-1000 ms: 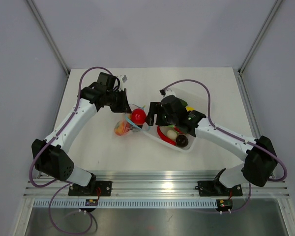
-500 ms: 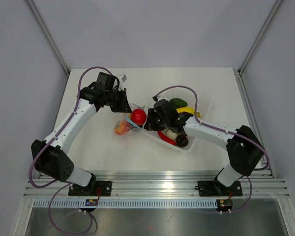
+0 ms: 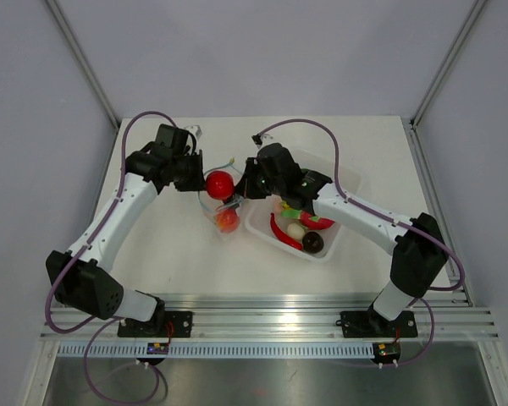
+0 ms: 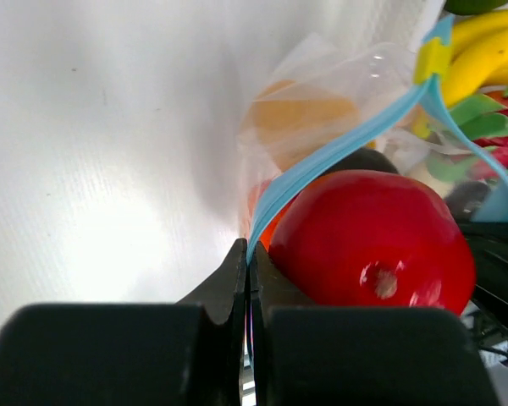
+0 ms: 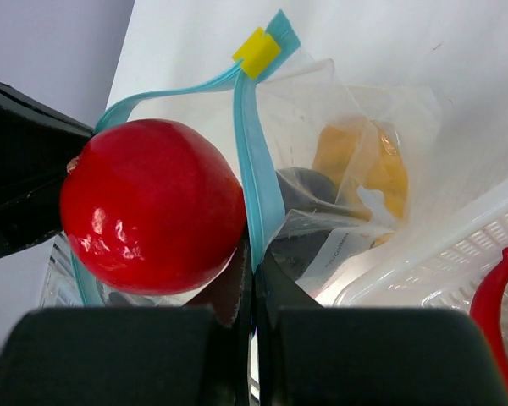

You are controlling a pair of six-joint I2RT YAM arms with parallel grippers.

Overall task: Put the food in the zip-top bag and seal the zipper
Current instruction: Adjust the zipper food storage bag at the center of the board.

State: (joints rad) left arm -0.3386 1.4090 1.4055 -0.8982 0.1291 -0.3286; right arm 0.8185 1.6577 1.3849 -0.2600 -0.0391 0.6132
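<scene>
The zip-top bag [image 3: 223, 208] hangs between my two grippers, its mouth held apart. A glossy red round fruit [image 3: 219, 183] sits in that mouth between the two light blue zipper [image 5: 252, 161] strips. My left gripper [image 4: 250, 254] is shut on one strip, hard against the red fruit [image 4: 368, 245]. From the other side, my right gripper [image 5: 252, 258] is shut on the opposite strip. An orange piece of food [image 5: 360, 165] and a dark one lie lower inside the bag. A yellow slider [image 5: 256, 51] sits at the zipper's end.
A white tray [image 3: 256, 227] stands right of the bag, under the right arm. It holds a red chilli [image 3: 281, 234], a dark brown piece [image 3: 313, 243], a pale piece and green food. Yellow bananas [image 4: 483, 59] show behind the bag. Grey walls enclose the table.
My right gripper swung left from over the tray to the bag's rim and shut on the zipper strip. The left gripper, bag and red fruit shifted up and left.
</scene>
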